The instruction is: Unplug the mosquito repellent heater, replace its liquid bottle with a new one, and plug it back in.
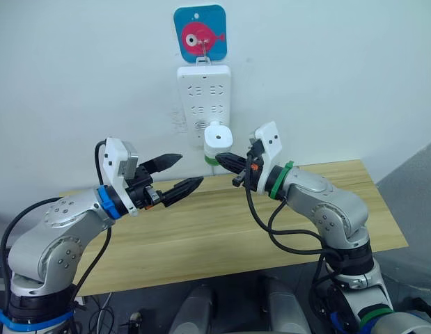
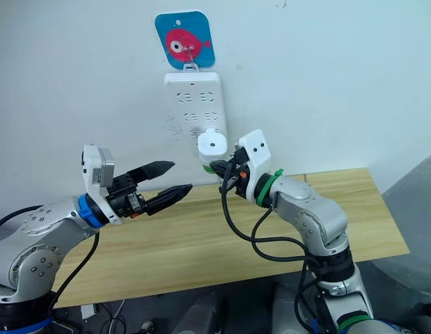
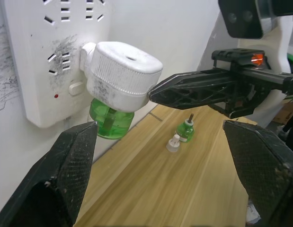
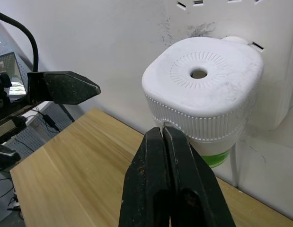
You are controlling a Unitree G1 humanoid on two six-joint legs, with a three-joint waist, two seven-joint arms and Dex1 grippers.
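The white mosquito repellent heater (image 1: pixel 217 136) is plugged into the wall power strip (image 1: pixel 202 97), with a green liquid bottle (image 3: pixel 110 120) screwed in underneath. My right gripper (image 1: pixel 221 159) is shut with nothing between its fingers, its tips touching the heater's ribbed side (image 4: pixel 203 90) just above the bottle. To the left of the heater my left gripper (image 1: pixel 191 169) stands open above the table, apart from it. A second small green bottle (image 3: pixel 185 131) stands on the table with a white cap (image 3: pixel 173 143) beside it.
The wooden table (image 1: pixel 201 229) stands against the white wall under the strip. Above the strip hangs a blue hook plate with a pink fish (image 1: pixel 200 33). The table's right edge drops off toward a grey floor.
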